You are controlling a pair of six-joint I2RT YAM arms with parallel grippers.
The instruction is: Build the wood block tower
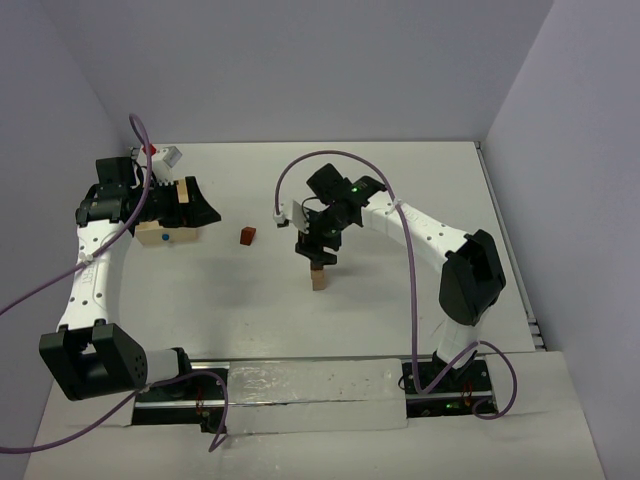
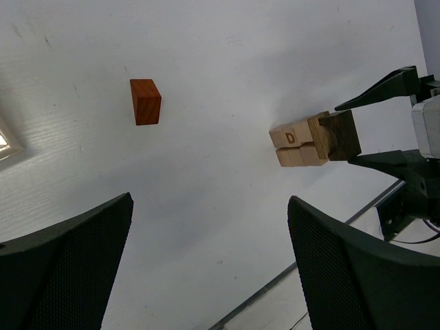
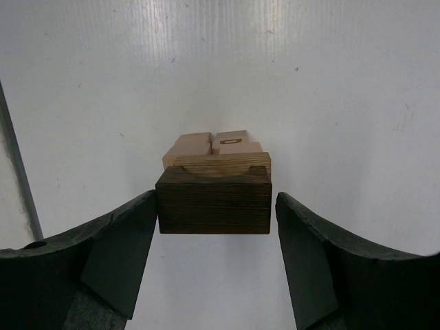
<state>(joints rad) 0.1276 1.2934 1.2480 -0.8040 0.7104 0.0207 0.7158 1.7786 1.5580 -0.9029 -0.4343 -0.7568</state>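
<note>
Right claw (image 3: 215, 198): part-open, straddling the dark block (image 3: 214, 210) on top of the tower (image 1: 319, 278). A sliver of white shows between the block and one finger. The other finger sits right at the block's side, contact unclear. No clamp on it that I can see. Fingers are matte black, curved inward.

Dark block: rectangular, dark brown, fine horizontal grain, sharp edges. There's a curved seam where it meets the pale grained piece (image 3: 220, 165) under it; can't tell which of the two has the arch cut. Below that are four pale tan blocks in two stacks side by side, smooth. One shows a stamped "D" in the left wrist view.

Tower count, visible: 6 pieces (1 dark, 1 pale grained, 4 pale blocks). It stands upright on the white, faintly streaked table (image 3: 330, 82), roughly mid-table, in front of the right arm.

Left claw (image 2: 210, 206): wide open, holding nothing, hanging over the table well apart from the tower. It has 2 black fingers with fine mesh-textured pads (image 2: 69, 275).

Loose: 1 orange-brown cube (image 2: 145, 102), smooth faces. It lies on the table between the left claw and the tower, touching neither.

Tray (image 1: 175, 237): pale wood, far left, largely hidden by the left arm, with a blue dot on its near edge.

Purple cables (image 1: 140, 150): 2, one per arm.
</note>
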